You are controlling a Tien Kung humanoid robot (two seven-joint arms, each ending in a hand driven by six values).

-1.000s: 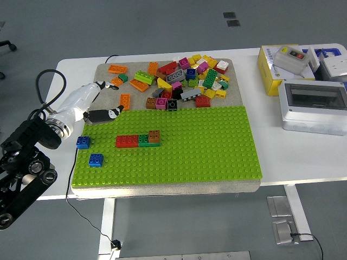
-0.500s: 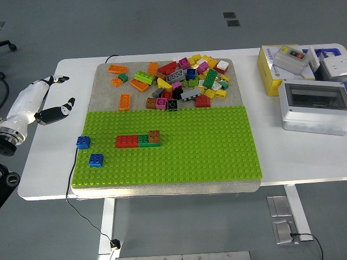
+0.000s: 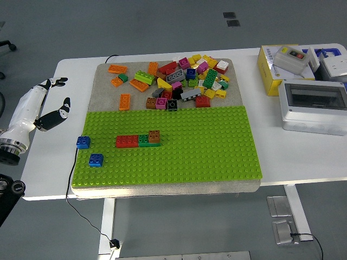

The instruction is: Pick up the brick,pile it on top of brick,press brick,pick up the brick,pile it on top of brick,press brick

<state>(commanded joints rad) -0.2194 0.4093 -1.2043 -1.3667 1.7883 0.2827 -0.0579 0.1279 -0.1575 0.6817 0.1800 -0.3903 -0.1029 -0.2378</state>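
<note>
Meanwhile, your left hand [image 3: 40, 105] hovers off the white table's [image 3: 282, 154] left edge, fingers spread and empty, while the brown brick [image 3: 154, 136] sits stacked on the red-and-green row [image 3: 137, 141] on the green baseplate [image 3: 206, 146].

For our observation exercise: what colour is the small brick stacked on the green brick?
Brown brick, seen best in the head view.

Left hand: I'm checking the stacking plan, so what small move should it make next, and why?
Probably drift only slightly left and down, staying about where it is. The white-and-black left hand hangs open and empty off the white table's left edge, and the short brick row on the green studded baseplate awaits another brick.
</note>
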